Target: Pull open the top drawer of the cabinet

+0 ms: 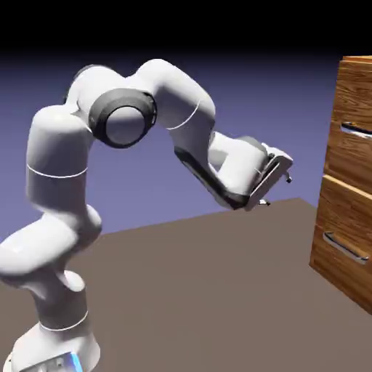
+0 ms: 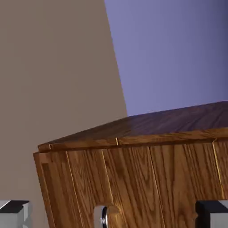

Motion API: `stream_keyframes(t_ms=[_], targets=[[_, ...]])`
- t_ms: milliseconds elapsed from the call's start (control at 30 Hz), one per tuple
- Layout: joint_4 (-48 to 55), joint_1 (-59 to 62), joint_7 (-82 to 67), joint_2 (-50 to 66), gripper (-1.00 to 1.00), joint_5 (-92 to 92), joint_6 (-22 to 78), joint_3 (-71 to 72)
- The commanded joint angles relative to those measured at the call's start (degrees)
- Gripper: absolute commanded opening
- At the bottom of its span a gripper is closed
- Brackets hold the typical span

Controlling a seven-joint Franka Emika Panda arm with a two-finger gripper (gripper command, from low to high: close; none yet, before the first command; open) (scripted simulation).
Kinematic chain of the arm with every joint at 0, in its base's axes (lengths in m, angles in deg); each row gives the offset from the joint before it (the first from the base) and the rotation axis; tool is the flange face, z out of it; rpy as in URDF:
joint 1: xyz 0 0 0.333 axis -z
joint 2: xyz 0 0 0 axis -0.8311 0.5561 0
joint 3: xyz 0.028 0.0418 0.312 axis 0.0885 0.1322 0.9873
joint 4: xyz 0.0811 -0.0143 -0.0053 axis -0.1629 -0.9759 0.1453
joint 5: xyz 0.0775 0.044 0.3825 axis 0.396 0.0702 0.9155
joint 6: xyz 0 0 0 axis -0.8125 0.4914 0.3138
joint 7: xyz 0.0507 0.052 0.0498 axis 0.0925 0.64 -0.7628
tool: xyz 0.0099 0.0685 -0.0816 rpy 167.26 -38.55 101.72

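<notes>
The cabinet (image 1: pixel 349 218) stands at the right edge of the exterior view, tall and brown with wood grain. Its top drawer (image 1: pixel 352 149) looks shut, with a slim silver handle (image 1: pixel 356 129) on its front. My gripper (image 1: pixel 277 189) hangs in the air left of the cabinet, a clear gap away, pointing toward it. It is open and holds nothing. In the hand view the grey fingertips (image 2: pixel 13 213) stand wide apart at the bottom corners, and the cabinet's (image 2: pixel 147 178) upper front and top face fill the space beyond. One silver end of the handle (image 2: pixel 103 217) shows at the bottom edge.
A lower drawer (image 1: pixel 341 225) with a like silver handle (image 1: pixel 345 248) sits under the top one. The brown table (image 1: pixel 203 290) spreads between my base and the cabinet. A blue-violet backdrop lies behind.
</notes>
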Motion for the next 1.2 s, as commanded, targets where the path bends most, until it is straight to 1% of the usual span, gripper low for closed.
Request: stream_keyframes(t_ms=[0, 633, 700, 900, 933, 967, 1000, 1167], targets=[[0.9, 1.2, 0.6, 1.1, 0.0, -2.5, 0.2, 1.3], [18.6, 23.6, 11.6, 21.9, 0.0, -49.8, 3.5, 25.6], [18.7, 23.7, 11.6, 22.0, 0.0, -50.0, 3.5, 25.7], [30.7, 11.2, 6.2, 26.0, 0.0, -47.2, 0.8, 17.0], [31.4, 10.4, 5.8, 26.2, 0.0, -47.0, 0.6, 16.5], [31.4, 10.4, 5.8, 26.2, -1.0, -47.0, 0.6, 16.5], [31.4, 10.4, 5.8, 26.2, -1.0, -47.0, 0.6, 16.5], [21.4, 20.7, 9.4, 23.4, -1.0, -49.0, 3.1, 23.8]])
